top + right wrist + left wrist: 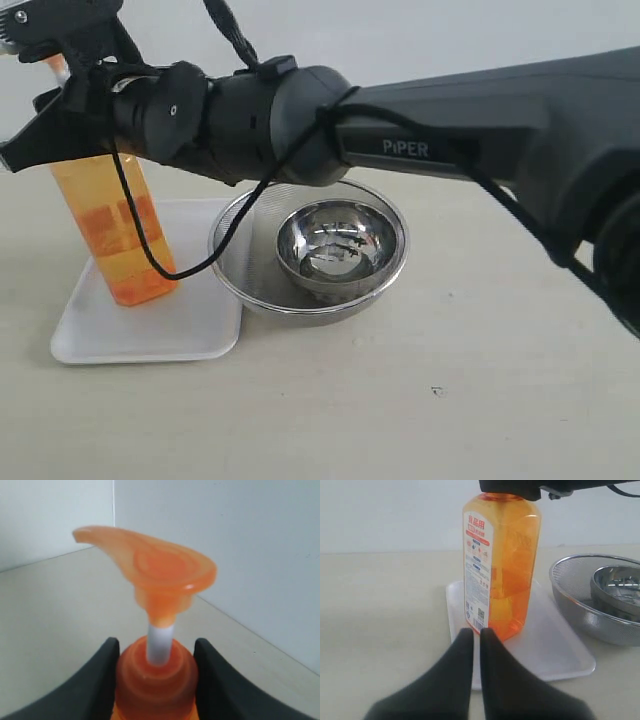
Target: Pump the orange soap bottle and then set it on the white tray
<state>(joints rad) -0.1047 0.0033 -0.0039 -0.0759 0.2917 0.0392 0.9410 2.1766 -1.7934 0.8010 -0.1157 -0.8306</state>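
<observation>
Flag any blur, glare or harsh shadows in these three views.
Exterior view: sharp, with soft even light and faint shadows; the steel bowl throws mirror glare. Left wrist view: the orange soap bottle and its label are crisp, while the near left claw is soft-edged. Right wrist view: the pump head is too close and blurred, as is the right claw at its collar.
</observation>
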